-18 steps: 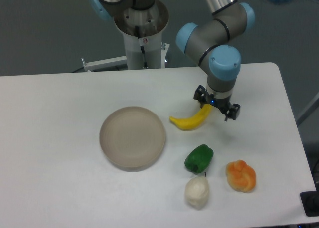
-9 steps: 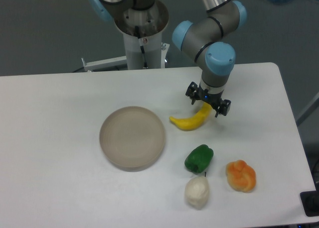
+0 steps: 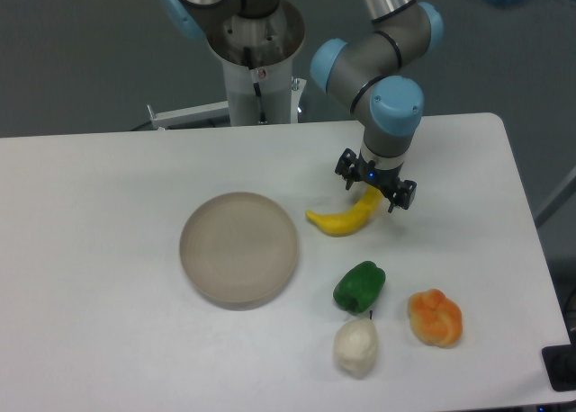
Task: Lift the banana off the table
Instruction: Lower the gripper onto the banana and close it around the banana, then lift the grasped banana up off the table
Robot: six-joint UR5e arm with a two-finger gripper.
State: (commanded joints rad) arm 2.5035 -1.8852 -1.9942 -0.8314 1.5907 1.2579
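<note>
A robotics lab (grey floor): pedestal-mounted arm (image 3: 378,61) beside white table (image 3: 108,250).

The end effector (image 3: 374,189) covers the upper right tip of the banana (image 3: 344,218), so whether its fingers touch the fruit cannot be told. The arm (image 3: 382,52) is cut off by the top edge, as is the base column (image 3: 256,48). The surface (image 3: 108,250) runs out past the left and bottom edges. A dark object (image 3: 562,369) at the lower right corner is clipped and unidentifiable.
</note>
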